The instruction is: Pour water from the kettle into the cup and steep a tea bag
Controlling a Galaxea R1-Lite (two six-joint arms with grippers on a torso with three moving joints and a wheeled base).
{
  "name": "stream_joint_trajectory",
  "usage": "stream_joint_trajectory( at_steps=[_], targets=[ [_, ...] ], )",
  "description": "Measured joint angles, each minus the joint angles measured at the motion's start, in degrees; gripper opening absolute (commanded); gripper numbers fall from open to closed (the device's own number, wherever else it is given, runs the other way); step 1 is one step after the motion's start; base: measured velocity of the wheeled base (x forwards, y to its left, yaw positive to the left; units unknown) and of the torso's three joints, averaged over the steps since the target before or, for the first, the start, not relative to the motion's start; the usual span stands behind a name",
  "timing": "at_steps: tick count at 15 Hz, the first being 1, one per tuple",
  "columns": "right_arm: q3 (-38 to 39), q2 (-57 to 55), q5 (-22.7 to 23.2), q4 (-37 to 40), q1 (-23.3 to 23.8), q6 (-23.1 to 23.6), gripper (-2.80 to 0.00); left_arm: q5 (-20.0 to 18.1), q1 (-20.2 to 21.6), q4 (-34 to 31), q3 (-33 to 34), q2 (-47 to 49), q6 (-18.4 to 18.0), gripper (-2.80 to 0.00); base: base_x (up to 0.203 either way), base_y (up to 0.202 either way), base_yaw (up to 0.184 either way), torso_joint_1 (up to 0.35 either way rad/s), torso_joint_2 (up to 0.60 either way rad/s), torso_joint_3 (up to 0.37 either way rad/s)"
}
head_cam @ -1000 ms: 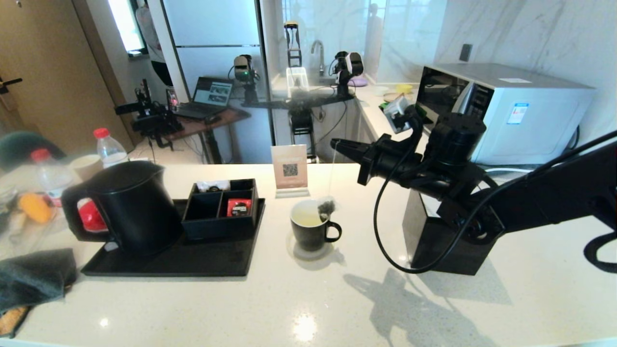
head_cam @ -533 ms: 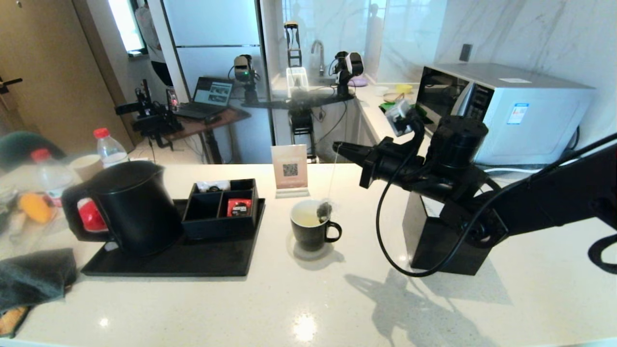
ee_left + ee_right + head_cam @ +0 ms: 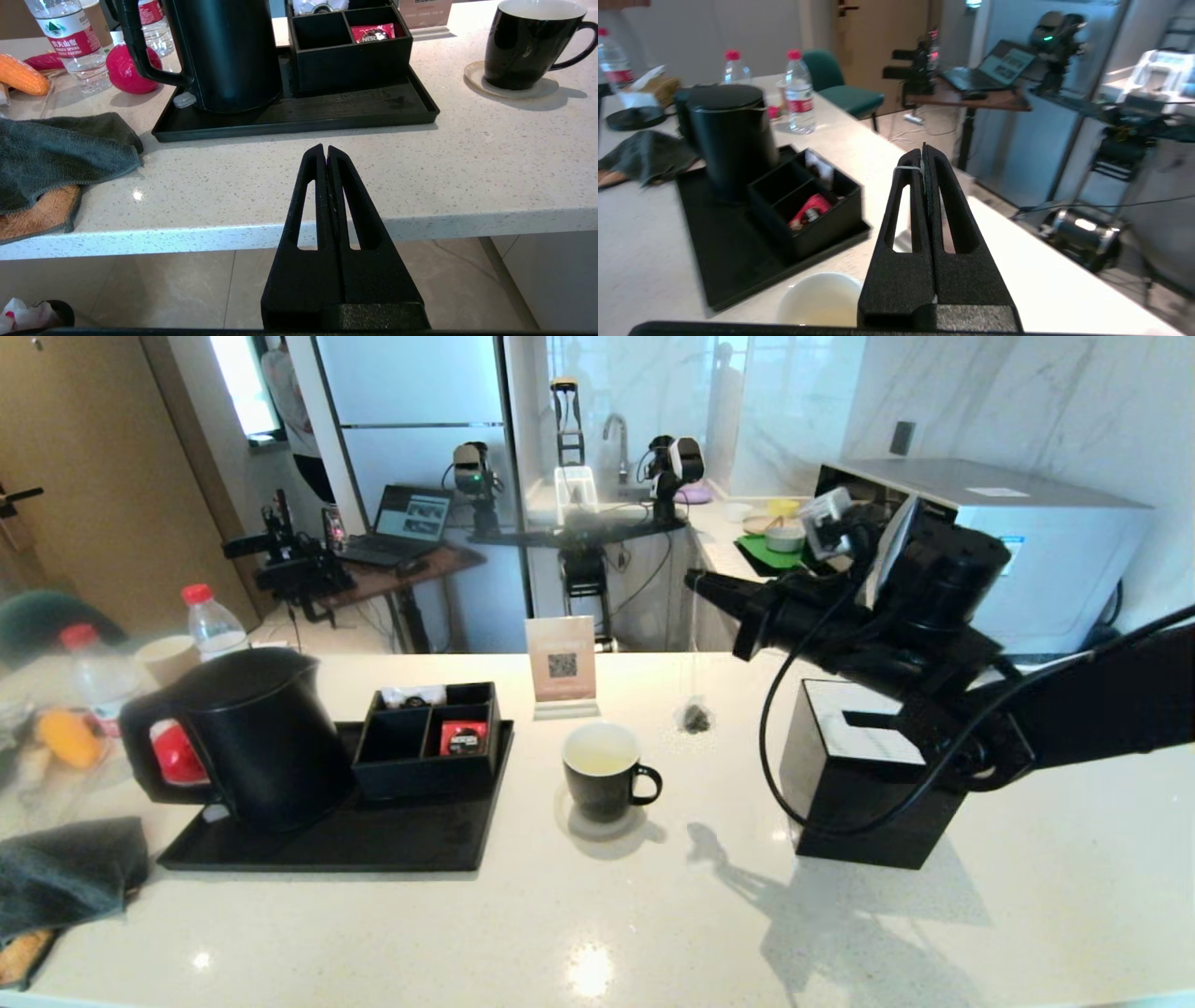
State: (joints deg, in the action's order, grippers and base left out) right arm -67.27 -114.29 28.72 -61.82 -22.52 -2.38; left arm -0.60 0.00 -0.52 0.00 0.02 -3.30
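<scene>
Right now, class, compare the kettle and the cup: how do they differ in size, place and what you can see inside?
Size: the kettle is tall and bulky; the cup is small and squat.
Place: the kettle stands on the black tray; the cup stands off it, on a pale coaster.
Inside: the kettle is lidded; the cup is open, showing pale liquid against white.
Both are black, upright, with loop handles.

Matte black kettle, glossy black cup, speckled polished stone counter, soft grey cloth.
</scene>
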Motion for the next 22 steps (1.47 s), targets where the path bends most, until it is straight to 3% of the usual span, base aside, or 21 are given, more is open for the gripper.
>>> stream_joint_trajectory(
  at_steps=[11,22],
  targets=[
    [1.14,8.32,0.02,1.87,10.94,-0.07,-2.8,-0.02,0.0,0.0,0.0,0.0,0.0,-2.8,0.0,0.0,0.0,0.0,0.0,0.0],
    [9.24,12.43,0.13,0.15,18.59,0.1,-2.8,-0.03,0.0,-0.01,0.0,0.0,-0.02,-2.8,0.0,0.0,0.0,0.0,0.0,0.0]
  ],
)
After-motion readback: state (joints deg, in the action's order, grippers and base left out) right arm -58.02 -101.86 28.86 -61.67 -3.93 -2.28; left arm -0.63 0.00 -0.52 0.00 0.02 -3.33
